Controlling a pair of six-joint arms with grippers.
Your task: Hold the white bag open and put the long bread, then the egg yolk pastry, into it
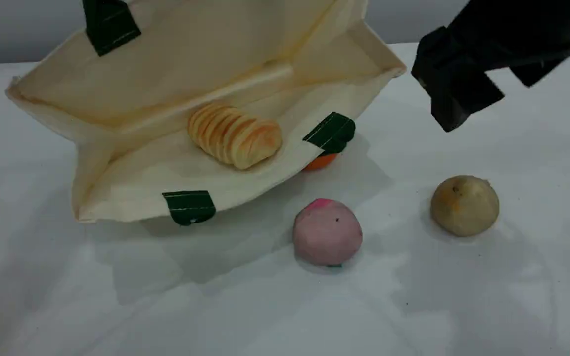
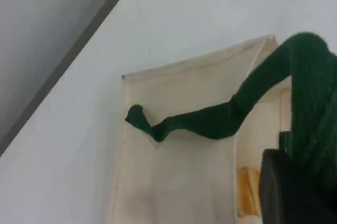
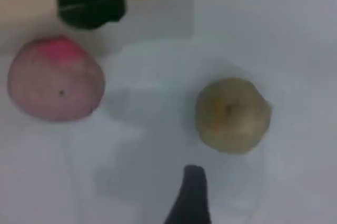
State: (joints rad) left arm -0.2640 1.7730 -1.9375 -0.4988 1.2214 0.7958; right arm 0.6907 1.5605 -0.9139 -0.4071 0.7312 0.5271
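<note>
Across the white table [image 1: 463, 306] the white bag [image 1: 166, 89] sprawls as the biggest thing, its mouth gaping toward the camera, one green strap [image 2: 210, 121] pulled up and taut in my left claw [image 2: 295, 192], which is clenched on that strap near the bag's upper rim. My left arm itself stays out of the scene view. My right arm [image 1: 502, 39] reaches in from the upper right corner, its claw [image 1: 455, 94] hanging slack and spread wide above the table, grasping nothing, well above the egg yolk pastry [image 1: 464, 204].

Inside the bag lies the long bread [image 1: 234, 134], its long axis slanting from upper left down to lower right, ribs crossing it. A pink ball [image 1: 327, 231] sits left of the pastry, both outside the bag. An orange fruit [image 1: 320, 161] peeks from under the bag's edge. No writing is readable anywhere.
</note>
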